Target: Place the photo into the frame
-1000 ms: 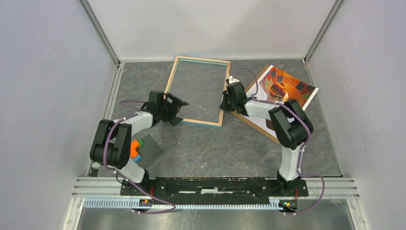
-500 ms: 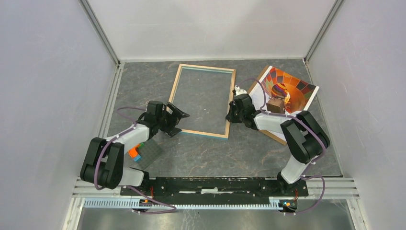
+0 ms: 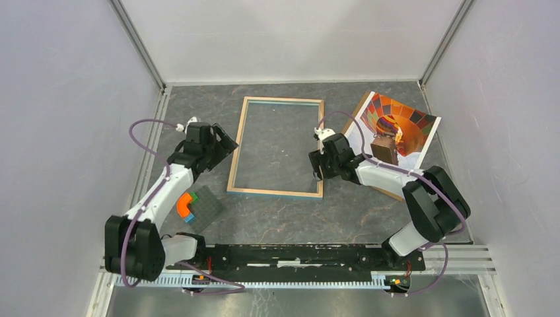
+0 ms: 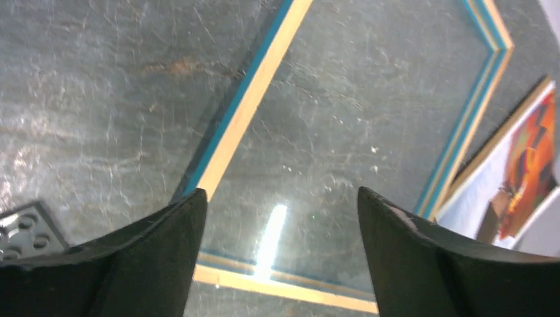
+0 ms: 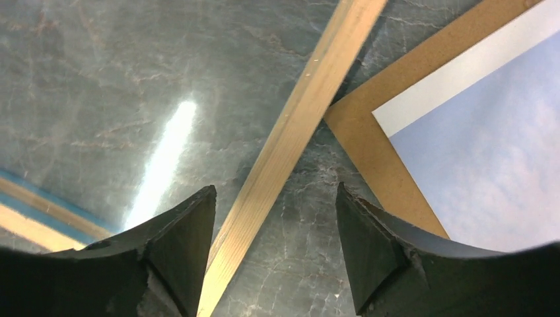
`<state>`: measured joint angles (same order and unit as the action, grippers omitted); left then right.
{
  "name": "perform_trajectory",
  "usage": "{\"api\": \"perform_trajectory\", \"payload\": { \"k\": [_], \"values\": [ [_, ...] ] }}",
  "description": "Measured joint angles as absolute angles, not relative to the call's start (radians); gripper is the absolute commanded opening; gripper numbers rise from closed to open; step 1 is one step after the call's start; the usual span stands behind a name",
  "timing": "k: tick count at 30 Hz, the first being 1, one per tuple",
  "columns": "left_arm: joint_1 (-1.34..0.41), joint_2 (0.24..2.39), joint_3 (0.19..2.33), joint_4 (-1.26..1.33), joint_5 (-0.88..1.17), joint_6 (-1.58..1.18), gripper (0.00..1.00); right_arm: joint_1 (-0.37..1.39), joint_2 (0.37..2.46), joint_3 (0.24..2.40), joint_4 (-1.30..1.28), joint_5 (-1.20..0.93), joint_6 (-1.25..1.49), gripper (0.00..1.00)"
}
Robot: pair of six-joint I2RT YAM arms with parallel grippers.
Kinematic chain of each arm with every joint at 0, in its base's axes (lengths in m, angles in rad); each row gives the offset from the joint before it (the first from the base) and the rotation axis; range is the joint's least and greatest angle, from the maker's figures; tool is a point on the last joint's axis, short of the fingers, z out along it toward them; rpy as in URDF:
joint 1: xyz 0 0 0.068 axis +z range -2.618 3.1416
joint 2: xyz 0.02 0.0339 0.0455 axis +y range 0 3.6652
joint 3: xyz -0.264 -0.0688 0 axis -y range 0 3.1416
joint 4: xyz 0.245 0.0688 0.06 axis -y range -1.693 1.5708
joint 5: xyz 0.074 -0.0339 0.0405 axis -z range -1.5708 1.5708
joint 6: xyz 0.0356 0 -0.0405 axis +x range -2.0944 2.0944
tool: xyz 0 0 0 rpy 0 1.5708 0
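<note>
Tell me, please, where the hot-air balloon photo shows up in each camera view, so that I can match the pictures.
Top external: the rectangular paper photo of an orange-red balloon lies at upper right.
Left wrist: a slice of the photo shows at the right edge.
Right wrist: the photo's pale sky and white border fill the right side.
Shared landmark: the thin rectangular light-wood frame with blue edging, left of the photo in every view.

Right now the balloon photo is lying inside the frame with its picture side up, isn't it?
Not inside. The photo is picture side up, but it lies outside the frame, on the brown board to the frame's right. The top external view shows this.
</note>
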<state>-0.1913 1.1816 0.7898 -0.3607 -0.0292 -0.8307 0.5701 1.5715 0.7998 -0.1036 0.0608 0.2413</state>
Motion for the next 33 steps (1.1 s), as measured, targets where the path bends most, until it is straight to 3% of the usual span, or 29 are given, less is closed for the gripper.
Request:
{"api": "perform_trajectory", "payload": {
  "k": [6, 11, 24, 33],
  "values": [
    [-0.184, 1.406, 0.849, -0.330, -0.063, -0.739, 0.59, 0.678, 1.515, 0.812, -0.132, 0.078, 0.145, 0.81],
    [-0.184, 1.495, 0.852, -0.329, -0.078, -0.672, 0.47, 0.819, 1.519, 0.826, -0.086, 0.016, 0.097, 0.81],
    [-0.184, 1.672, 0.971, -0.296, -0.073, -0.551, 0.41, 1.016, 1.678, 0.968, 0.010, -0.041, -0.004, 0.69],
    [-0.184, 1.724, 1.021, -0.297, -0.058, -0.540, 0.36, 1.115, 1.768, 1.048, 0.016, 0.081, -0.101, 0.61]
  ]
}}
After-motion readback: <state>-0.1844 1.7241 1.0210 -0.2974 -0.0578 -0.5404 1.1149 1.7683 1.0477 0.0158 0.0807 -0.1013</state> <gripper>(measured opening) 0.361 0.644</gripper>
